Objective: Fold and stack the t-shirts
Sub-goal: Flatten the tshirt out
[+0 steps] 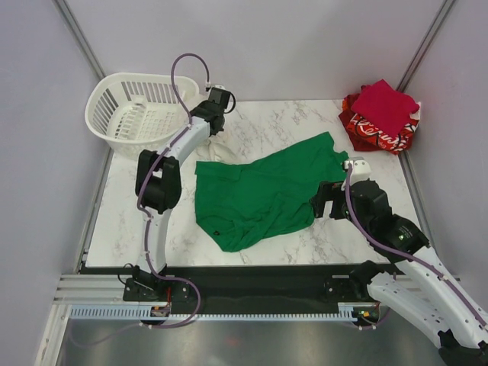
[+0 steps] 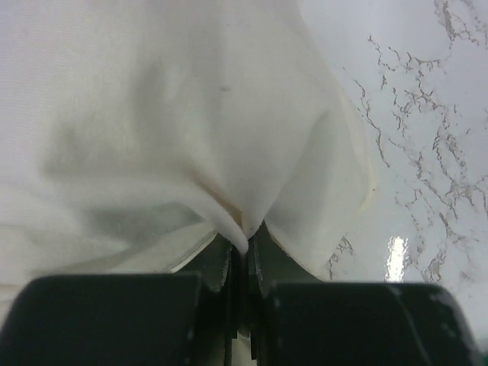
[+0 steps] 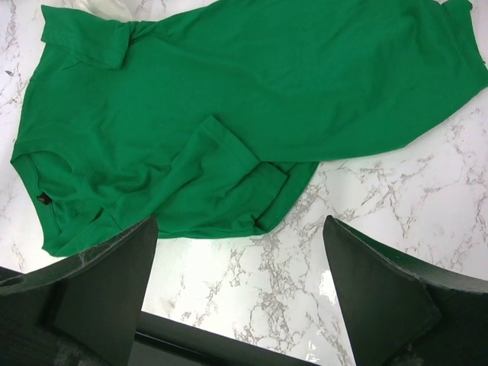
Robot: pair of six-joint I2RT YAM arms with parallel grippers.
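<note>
Left gripper (image 2: pixel 244 245) pinches white cloth (image 2: pixel 191 114), right gripper (image 3: pixel 240 293) gapes by green t-shirt (image 3: pixel 229 99) (red t-shirt (image 1: pixel 367 131) print illegible).

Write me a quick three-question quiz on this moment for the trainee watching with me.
1. True or false: the green t-shirt lies inside the white slatted basket.
2. What do the left fingers pinch? A) the green t-shirt B) a white cloth C) the basket rim
3. Fill in: the right fingers stand ___ above the marble table.

Key:
1. False. The green t-shirt lies spread on the marble table.
2. B
3. open
</note>
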